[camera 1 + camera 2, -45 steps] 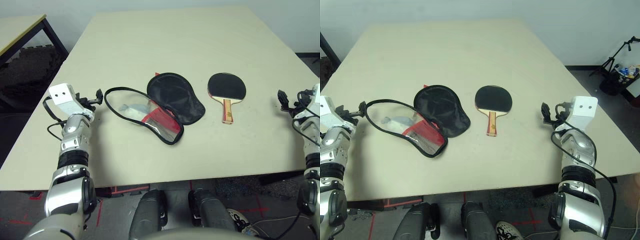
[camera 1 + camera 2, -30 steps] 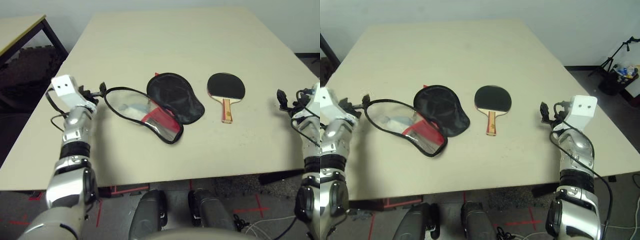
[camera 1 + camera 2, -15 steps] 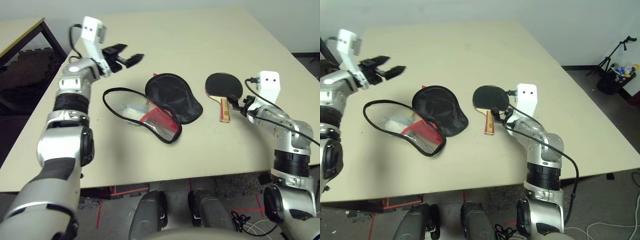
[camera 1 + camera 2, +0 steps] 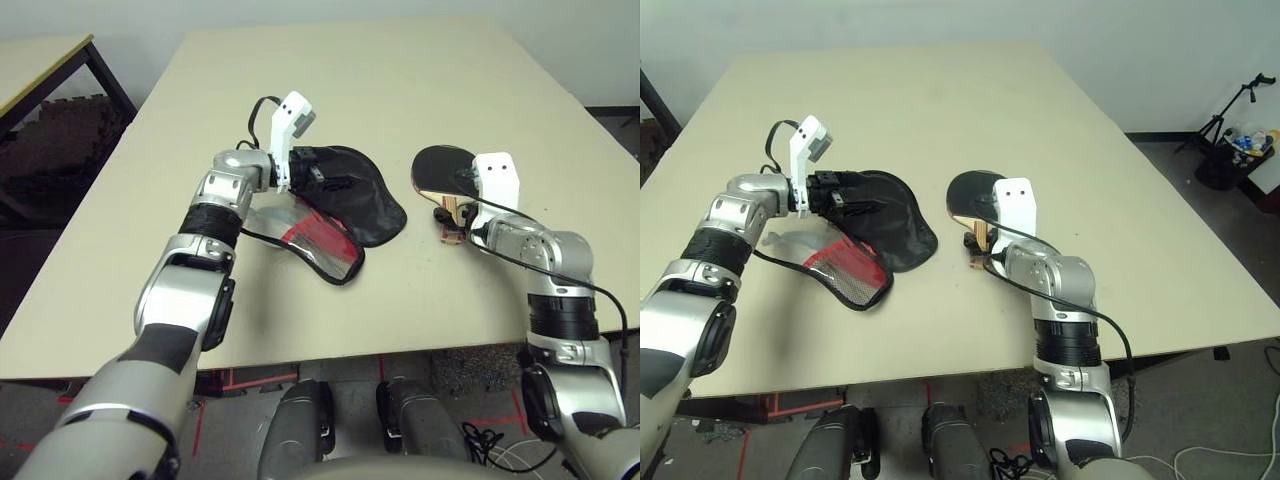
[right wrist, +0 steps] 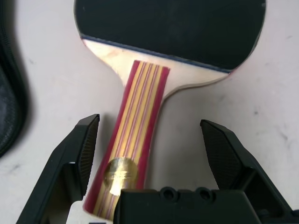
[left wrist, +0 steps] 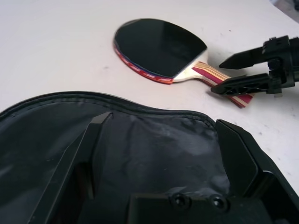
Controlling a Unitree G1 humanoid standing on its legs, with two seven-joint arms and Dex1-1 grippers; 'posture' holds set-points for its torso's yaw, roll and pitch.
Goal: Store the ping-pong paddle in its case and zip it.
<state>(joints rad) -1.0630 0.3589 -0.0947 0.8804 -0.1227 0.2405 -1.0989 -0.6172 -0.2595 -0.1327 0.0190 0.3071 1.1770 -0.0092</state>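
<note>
At the right middle of the head view, the right claw (image 5: 145, 154) is straddling the ping-pong paddle (image 4: 447, 172) handle, fingers apart; closing off-centre could skid it along the worktop (image 4: 400, 80). The left claw (image 6: 163, 154), also apart, is hovering over the case (image 4: 345, 200) at centre and might snag one fabric layer.

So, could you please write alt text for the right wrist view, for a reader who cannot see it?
The right gripper, its two black fingers spread wide, straddles the striped wooden handle of the ping-pong paddle, not closed on it. The paddle lies flat on the pale table, black blade away from the wrist. The black edge of the case shows at one side.
</note>
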